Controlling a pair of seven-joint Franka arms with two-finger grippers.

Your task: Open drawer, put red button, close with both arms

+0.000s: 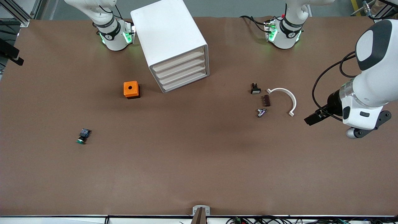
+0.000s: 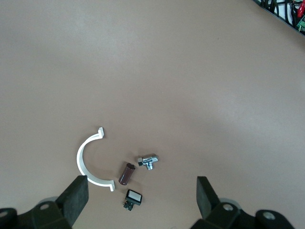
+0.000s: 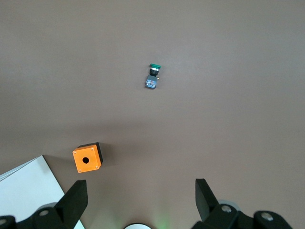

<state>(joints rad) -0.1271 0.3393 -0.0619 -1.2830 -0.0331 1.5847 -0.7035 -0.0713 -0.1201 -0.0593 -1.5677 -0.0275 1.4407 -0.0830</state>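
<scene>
Even overhead light, soft shadows

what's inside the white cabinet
All four drawers of the cabinet are shut; only their flat fronts show, so any contents are hidden. No red button is visible anywhere; a green button lies on the table.

No readable text, label, brand or number on anything in view. Small dark round mark sat on black band of each arm base, right arm base (image 1: 113, 32) and left arm base (image 1: 284, 32); too small to read. White cabinet (image 1: 169, 40) and orange box (image 1: 131, 89) bore no lettering.
</scene>
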